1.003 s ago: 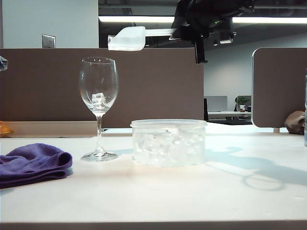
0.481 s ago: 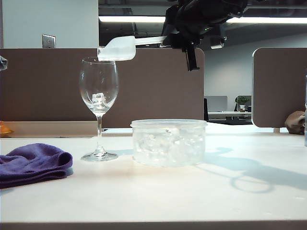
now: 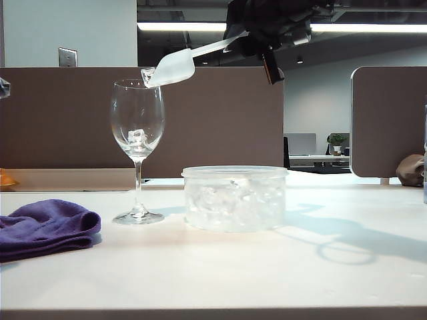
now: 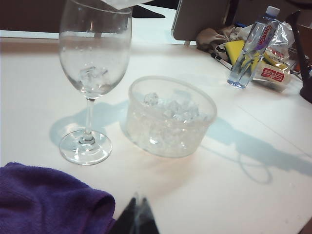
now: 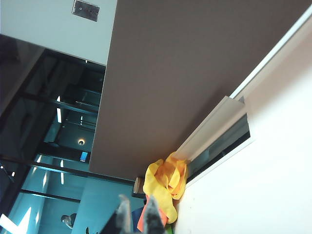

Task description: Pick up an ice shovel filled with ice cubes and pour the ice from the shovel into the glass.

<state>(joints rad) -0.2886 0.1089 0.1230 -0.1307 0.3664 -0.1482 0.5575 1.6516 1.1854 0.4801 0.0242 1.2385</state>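
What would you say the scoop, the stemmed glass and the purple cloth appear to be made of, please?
Ice shovel, held by the right gripper: translucent white, matte, probably plastic. Glass: clear and glossy with sharp highlights, likely glass. Purple cloth: soft, fuzzy folds, seemingly terry or microfibre.

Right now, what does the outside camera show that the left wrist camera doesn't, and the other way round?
Only the exterior view shows the right gripper up high, shut on the handle of the ice shovel, whose bowl tips down over the rim of the glass.

Only the left wrist view shows the water bottle, the yellow packets beside it, and the left gripper, shut, near the purple cloth.

Both show the glass with some ice in it, the tub of ice cubes, the cloth and the white table.
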